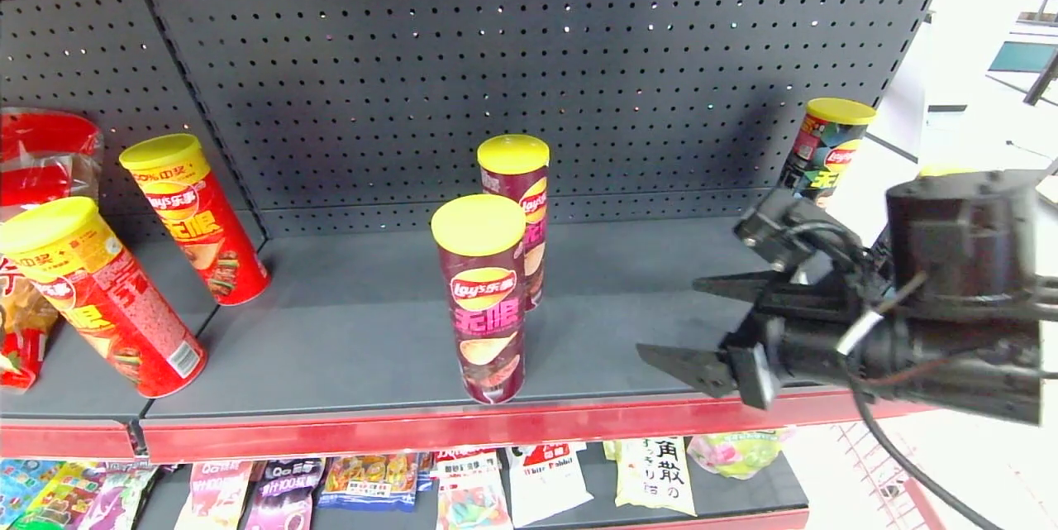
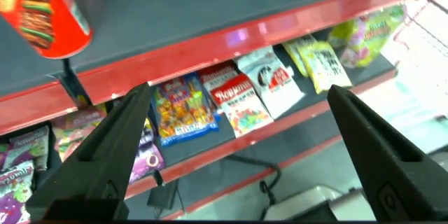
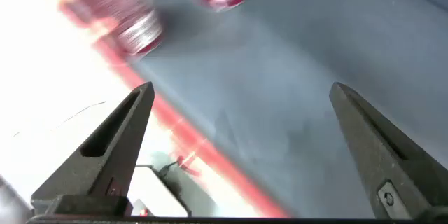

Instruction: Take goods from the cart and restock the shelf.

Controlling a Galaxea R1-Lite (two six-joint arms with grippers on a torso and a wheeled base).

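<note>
Shelf (image 1: 372,331) lies beneath right pincer (image 1: 669,315), snack packets (image 2: 210,101) beyond left pincer (image 2: 239,89).

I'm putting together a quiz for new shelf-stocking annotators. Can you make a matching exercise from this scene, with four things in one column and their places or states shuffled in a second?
Things:
1. front maroon chip can
2. black chip can
3. right gripper
4. snack packets

Places or states:
A. lying on the lower shelf
B. open and empty, over the right front of the upper shelf
C. upright near the red front edge, mid-shelf
D. upright at the back, far right of the upper shelf

Pairs: 1-C, 2-D, 3-B, 4-A
</note>
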